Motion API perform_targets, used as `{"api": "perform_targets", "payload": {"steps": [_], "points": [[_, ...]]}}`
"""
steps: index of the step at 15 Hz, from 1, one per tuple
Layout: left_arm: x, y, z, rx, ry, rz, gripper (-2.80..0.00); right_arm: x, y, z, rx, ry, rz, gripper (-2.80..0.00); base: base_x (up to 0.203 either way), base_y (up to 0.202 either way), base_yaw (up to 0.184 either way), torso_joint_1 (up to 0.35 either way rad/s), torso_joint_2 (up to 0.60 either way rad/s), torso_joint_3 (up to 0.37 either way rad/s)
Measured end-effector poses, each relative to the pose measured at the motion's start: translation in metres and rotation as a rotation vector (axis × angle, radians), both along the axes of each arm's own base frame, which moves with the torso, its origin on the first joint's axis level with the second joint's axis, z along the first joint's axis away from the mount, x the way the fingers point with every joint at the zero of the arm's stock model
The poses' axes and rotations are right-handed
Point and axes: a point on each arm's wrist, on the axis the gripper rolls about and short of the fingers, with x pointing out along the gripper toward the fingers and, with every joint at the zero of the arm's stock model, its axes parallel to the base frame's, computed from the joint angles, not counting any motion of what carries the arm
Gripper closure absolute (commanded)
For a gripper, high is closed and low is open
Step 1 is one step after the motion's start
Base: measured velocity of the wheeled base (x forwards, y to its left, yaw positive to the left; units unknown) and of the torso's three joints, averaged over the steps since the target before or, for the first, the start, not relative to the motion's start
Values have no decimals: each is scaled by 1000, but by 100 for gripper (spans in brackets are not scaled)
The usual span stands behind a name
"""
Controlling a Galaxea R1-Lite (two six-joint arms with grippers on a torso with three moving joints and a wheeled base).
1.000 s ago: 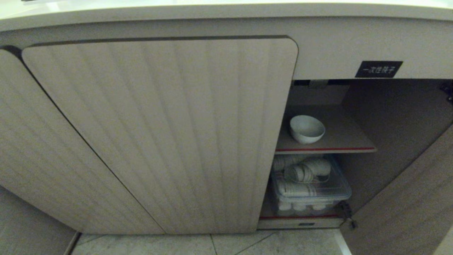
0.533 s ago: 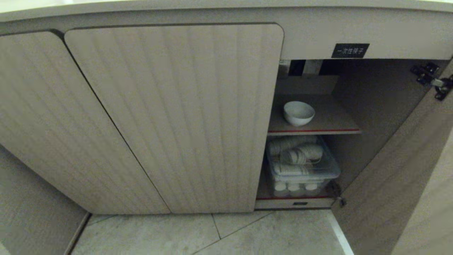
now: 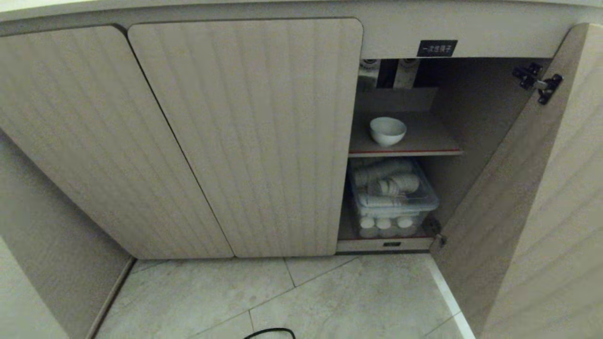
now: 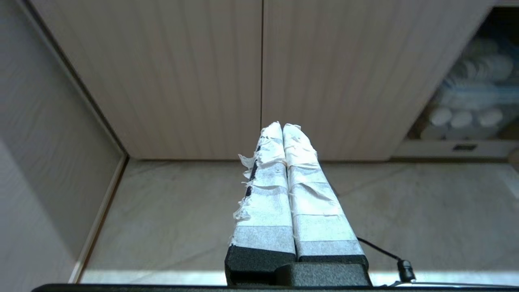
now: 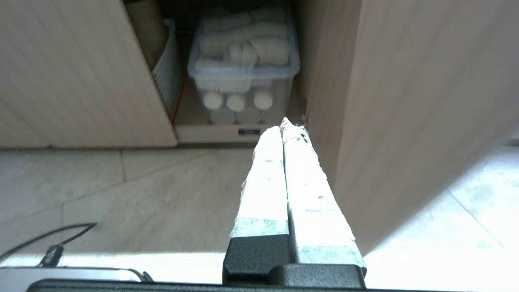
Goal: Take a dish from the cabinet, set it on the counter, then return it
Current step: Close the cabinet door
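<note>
The dish (image 3: 387, 131), a small white bowl, sits on the red-edged upper shelf (image 3: 426, 141) inside the cabinet (image 3: 264, 141), whose right door (image 3: 532, 197) stands open. The counter shows only as a thin pale strip (image 3: 56, 4) along the top of the head view. Neither arm appears in the head view. My left gripper (image 4: 282, 126) is shut and empty, held low over the floor before the closed ribbed doors (image 4: 259, 73). My right gripper (image 5: 285, 123) is shut and empty too, near the open door's inner face (image 5: 405, 101), short of the lower compartment.
A clear plastic bin (image 3: 393, 197) of stacked white cups fills the lower compartment, also seen as the bin (image 5: 243, 69) with a white basket (image 5: 166, 77) beside it. Pale floor tiles (image 3: 330, 296) lie in front. A black cable (image 3: 268, 333) runs across the floor.
The whole head view has shifted: the cabinet now looks smaller and farther, more floor and the open right door show. The camera moved back; the dish stayed on its shelf.
</note>
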Motion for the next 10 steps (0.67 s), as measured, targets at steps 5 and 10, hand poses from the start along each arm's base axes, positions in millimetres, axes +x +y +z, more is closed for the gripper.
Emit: {"api": "perform_targets", "payload": {"steps": [5, 10], "points": [[0, 0, 0, 0, 1, 1, 0, 0, 0, 0, 1, 0, -1, 0, -27, 0, 0, -1, 0, 1], [0, 0, 0, 0, 1, 0, 0, 0, 0, 0, 3, 0, 0, 0, 0, 0, 0, 0, 0, 0]]}}
